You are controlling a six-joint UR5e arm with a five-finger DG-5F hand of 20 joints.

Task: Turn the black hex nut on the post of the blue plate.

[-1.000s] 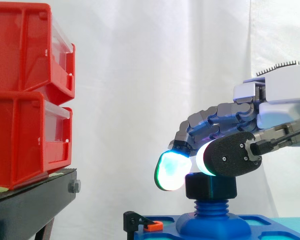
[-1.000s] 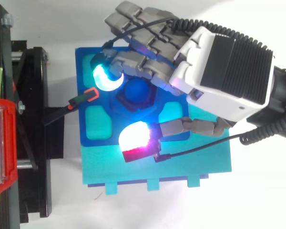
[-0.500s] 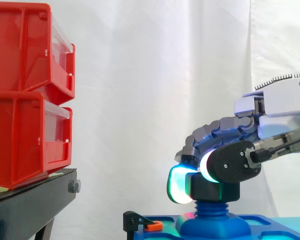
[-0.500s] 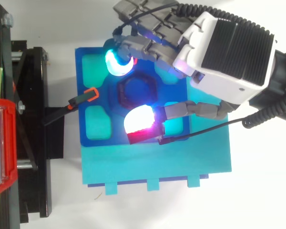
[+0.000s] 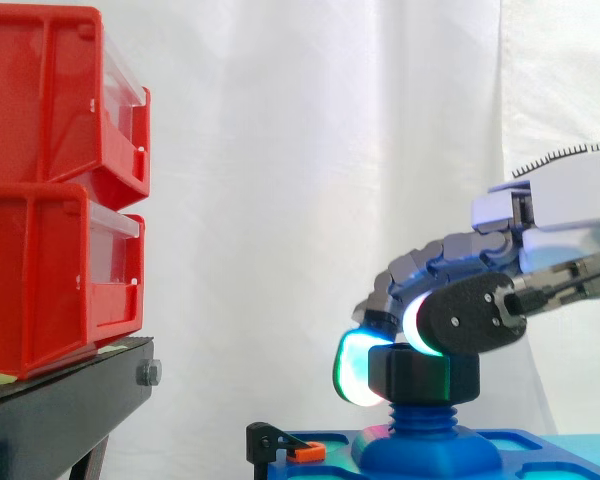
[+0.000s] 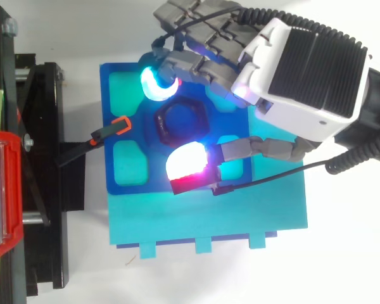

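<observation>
The black hex nut [image 5: 425, 374] [image 6: 180, 120] sits on the threaded blue post [image 5: 421, 415] that rises from the blue plate [image 6: 123, 179]. My hand [image 6: 304, 79] [image 5: 555, 200] reaches in from the right with its fingers curled round the nut. A cyan-green fingertip [image 5: 354, 366] [image 6: 156, 85] presses on the nut's far left side. The glowing white-magenta thumb pad [image 6: 187, 165] lies against its near edge, and in the side view it stands at the nut's top rim.
The blue plate rests on a larger teal plate [image 6: 240, 215]. An orange-tipped black clip [image 6: 111, 130] holds the plate's left edge to the black stand [image 5: 60, 410]. Two red bins [image 5: 50, 190] are stacked on that stand at the left.
A second ago the hand hovered above the nut, then it came down and closed on it. Since half a second ago it has shifted slightly right and the thumb has risen a little.
</observation>
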